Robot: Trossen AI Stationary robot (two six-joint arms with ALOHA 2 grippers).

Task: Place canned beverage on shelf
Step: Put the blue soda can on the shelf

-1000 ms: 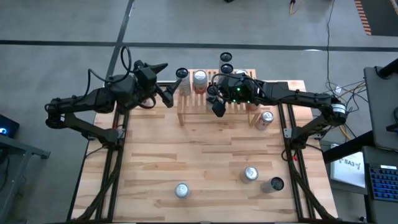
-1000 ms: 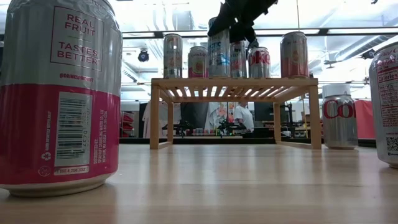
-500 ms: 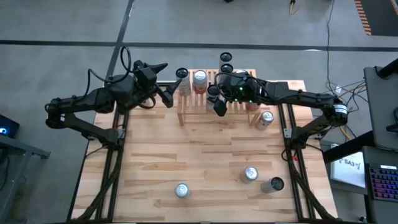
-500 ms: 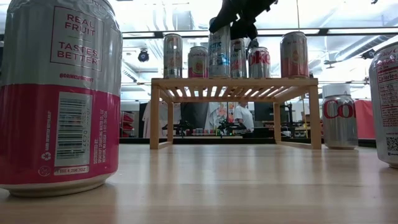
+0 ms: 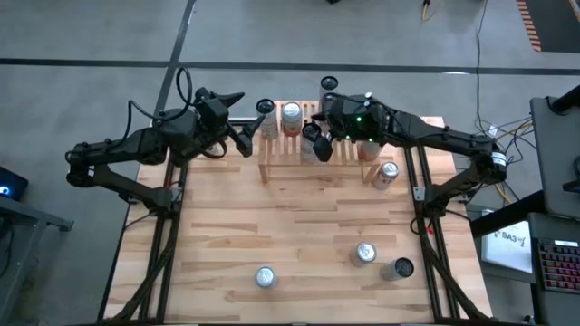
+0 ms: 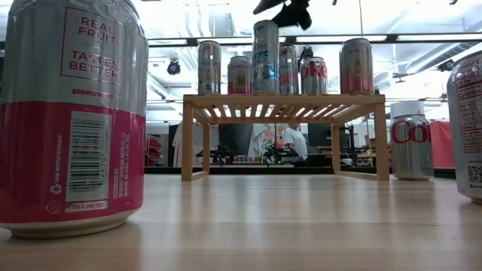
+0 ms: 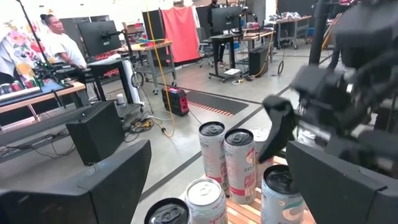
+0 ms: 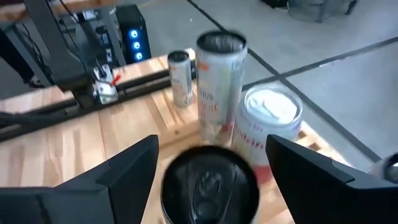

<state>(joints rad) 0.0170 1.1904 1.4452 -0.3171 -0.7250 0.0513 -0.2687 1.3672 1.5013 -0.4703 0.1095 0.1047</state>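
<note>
The shelf (image 6: 282, 99), a low rack of pale natural wood w/ slatted top on short square legs, is seen at the far edge of the worktop (image 5: 290, 235), which is made of light butcher-block planks. Six cylindrical metal cans are stood upright on the slats in the low view; the tallest, a slim silver-and-blue can (image 6: 265, 57), is placed near the middle, free of any grip. The right claw (image 5: 313, 143) is held directly above that can, fingers apart and nothing between them; in the right wrist view the can's dark lid w/ pull tab is seen between the two dark fingers (image 8: 130, 168) but apart from them. The right arm is stretched in from the right side, bent at the elbow, wrist over the shelf. The left claw (image 5: 252, 133) is hung just left of the shelf, fingers spread wide, empty, w/ the left arm folded back toward the left edge. On the near worktop a pink-and-silver can (image 6: 71, 113) is stood close to the low camera, and a red-and-silver can (image 6: 410, 141) is stood right of the shelf. Beyond the worktop a grey floor, desks, monitors and a seated person (image 7: 59, 43) are visible.
</note>
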